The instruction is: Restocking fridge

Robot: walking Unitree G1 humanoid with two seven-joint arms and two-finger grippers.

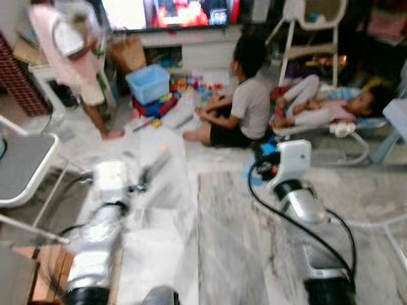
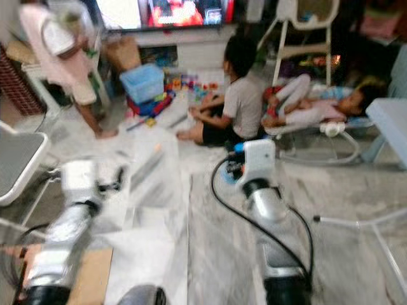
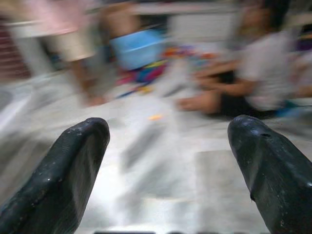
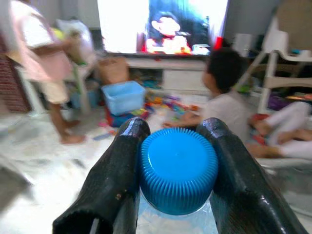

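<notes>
The right gripper [image 4: 178, 146] pinches one bottle [image 4: 178, 168] between its two black fingers [image 4: 117, 180], pressing on either side of its blue ribbed cap, which is round with fine vertical ridges around the rim; a little clear body shows just below the cap. In the head views the right arm reaches forward over the pale marble floor [image 1: 235, 254], and a spot of blue shows just beyond its white wrist housing.

The left gripper [image 3: 168, 131] is spread wide, its two fingertips far apart with nothing between them, held out above the floor.

Three people are ahead of the grippers. One sits on the floor [image 1: 245, 101] in a grey shirt, back to the robot, straight beyond the right gripper. One lies in a bouncer seat [image 1: 331, 108] further to that gripper's right. One stands [image 1: 70, 51] in a pink top, beyond the left gripper. Between the standing and seated persons sit one light blue plastic bin [image 1: 147, 82] and a scatter of coloured toys [image 1: 184, 86]. One television [image 4: 161, 24] glows at the far wall. The views are blurred.
</notes>
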